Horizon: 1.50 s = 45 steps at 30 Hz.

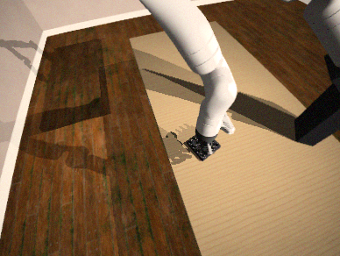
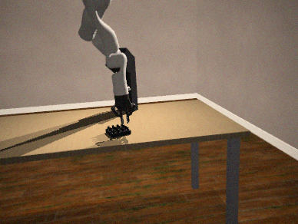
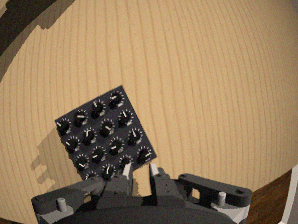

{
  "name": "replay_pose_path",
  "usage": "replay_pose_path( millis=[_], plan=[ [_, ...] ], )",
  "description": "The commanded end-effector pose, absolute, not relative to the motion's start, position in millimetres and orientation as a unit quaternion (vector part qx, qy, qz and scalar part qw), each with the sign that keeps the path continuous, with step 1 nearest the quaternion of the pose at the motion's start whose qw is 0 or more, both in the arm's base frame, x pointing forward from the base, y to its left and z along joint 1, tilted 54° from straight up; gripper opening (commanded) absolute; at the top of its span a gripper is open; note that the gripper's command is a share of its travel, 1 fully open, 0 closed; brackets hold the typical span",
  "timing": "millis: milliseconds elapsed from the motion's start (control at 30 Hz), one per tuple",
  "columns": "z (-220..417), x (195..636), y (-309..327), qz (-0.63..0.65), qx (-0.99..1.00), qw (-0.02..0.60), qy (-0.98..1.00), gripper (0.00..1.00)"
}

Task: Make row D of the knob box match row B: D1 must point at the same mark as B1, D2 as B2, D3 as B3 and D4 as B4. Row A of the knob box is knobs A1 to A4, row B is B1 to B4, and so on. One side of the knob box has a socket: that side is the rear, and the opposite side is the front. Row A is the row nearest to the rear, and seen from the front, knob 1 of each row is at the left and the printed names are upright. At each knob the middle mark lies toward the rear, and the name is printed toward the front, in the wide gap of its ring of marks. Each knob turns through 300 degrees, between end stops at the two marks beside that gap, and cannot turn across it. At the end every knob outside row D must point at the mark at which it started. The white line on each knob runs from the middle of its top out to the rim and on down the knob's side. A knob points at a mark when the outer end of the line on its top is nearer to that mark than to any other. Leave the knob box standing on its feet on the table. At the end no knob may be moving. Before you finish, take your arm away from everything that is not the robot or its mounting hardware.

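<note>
I see the small black square knob box standing on the tan wooden table, directly beneath my pincer, near the table's edge. Sixteen dark round knobs in four rows, white lines on top; labels too small for me to read, so I cannot say which row is which.

Pincer hangs nearly vertical from the white jointed arm, fingers pointing down. Fingers are drawn in to a narrow gap. In the wrist view the two light fingertips sit at the box edge nearest the camera, the left over a knob, the right just off the box. The pads do not press on that knob.

Exterior view: pincer low over the box, fingertips above the knobs.

Behind the pincer, a tall black upright block stands on the table, well apart from the box
</note>
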State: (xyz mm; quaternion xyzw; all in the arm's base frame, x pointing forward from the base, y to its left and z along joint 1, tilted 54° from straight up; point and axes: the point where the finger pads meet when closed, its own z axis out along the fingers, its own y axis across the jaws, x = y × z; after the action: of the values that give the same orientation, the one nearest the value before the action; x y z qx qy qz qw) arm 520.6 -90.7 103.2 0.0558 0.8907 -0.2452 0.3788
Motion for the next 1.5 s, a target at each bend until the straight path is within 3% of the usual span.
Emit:
replay_pose_path(
  millis=[0, 267, 767, 1200, 1467],
  plan=[
    [100.7, 519.8, -83.3, -0.269, -0.007, 0.359, 0.894, 0.19],
    [101.0, 517.0, -82.0, -0.329, -0.169, 0.301, 0.879, 0.19],
    [111.0, 506.8, -85.6, -0.427, -0.483, 0.139, 0.752, 0.19],
    [119.8, 501.7, -89.1, -0.451, -0.59, 0.061, 0.667, 0.19],
    [122.1, 500.5, -89.9, -0.455, -0.611, 0.042, 0.646, 0.19]
  ],
)
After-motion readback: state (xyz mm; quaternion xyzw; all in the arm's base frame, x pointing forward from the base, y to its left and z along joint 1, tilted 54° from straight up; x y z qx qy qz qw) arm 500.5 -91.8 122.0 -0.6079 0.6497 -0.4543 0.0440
